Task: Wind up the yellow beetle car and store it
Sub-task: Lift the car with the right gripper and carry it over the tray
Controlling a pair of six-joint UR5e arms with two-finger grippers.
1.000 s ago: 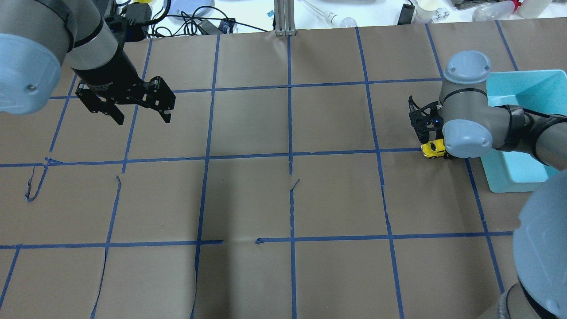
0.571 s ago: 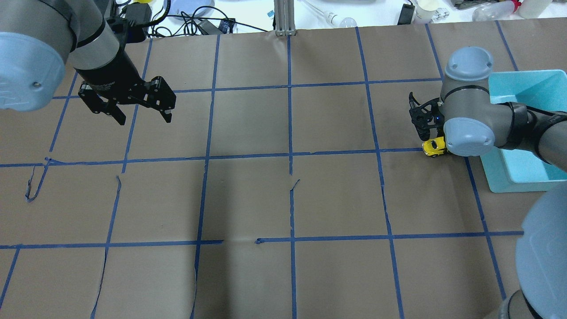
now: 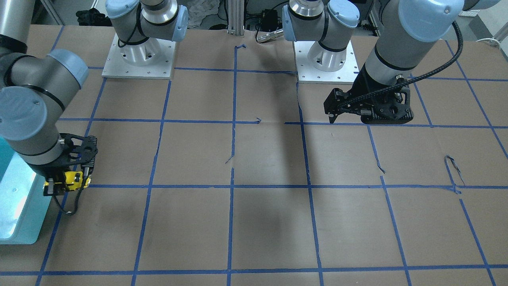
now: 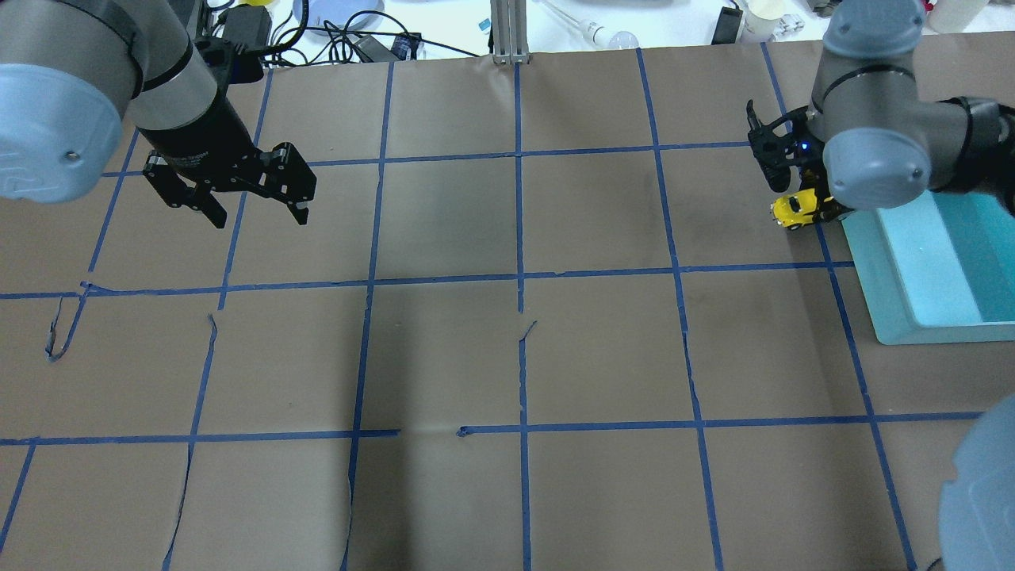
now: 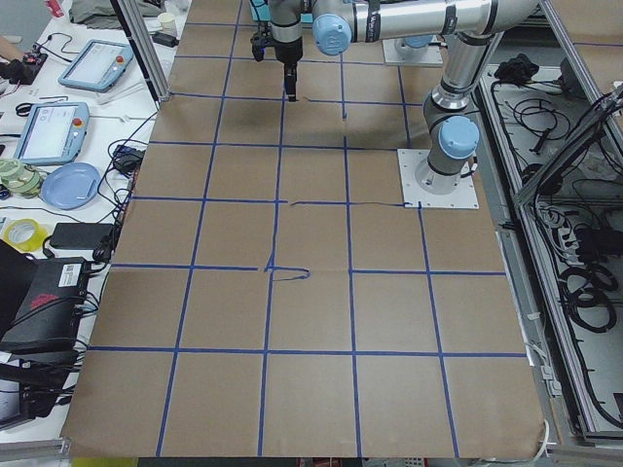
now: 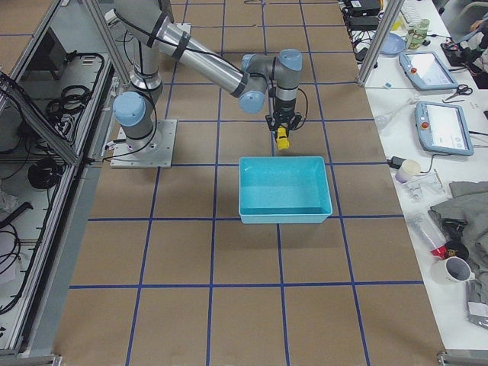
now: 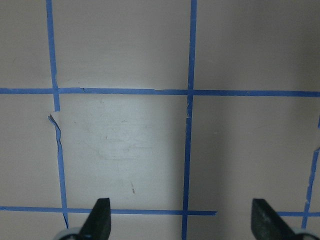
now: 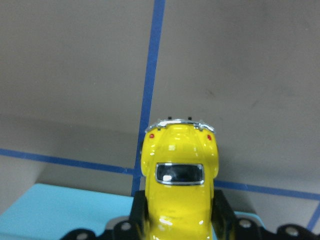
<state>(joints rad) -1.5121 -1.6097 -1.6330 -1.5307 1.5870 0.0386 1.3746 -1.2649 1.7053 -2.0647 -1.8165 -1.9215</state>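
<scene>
Grey arms [image 3: 387, 51] carry pale-blue joint caps [image 3: 430, 16], silver base plates [image 3: 115, 68], a black cabled left pincer [image 4: 258, 219].

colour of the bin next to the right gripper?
The bin is light turquoise, inside and out. It shows best in the exterior right view.

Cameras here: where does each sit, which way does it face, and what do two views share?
Overhead: behind the robot, facing down; left gripper open, right gripper holding the yellow beetle car beside a blue bin.
Front-facing: across the table, facing the robot; both bases, both grippers.
Exterior left: table's end; left arm nearest.
Exterior right: opposite end; right arm, car, bin.
Left wrist: down onto the table; its fingertips.
Right wrist: down over the gripped car.
Shared: the car, in four views.
</scene>
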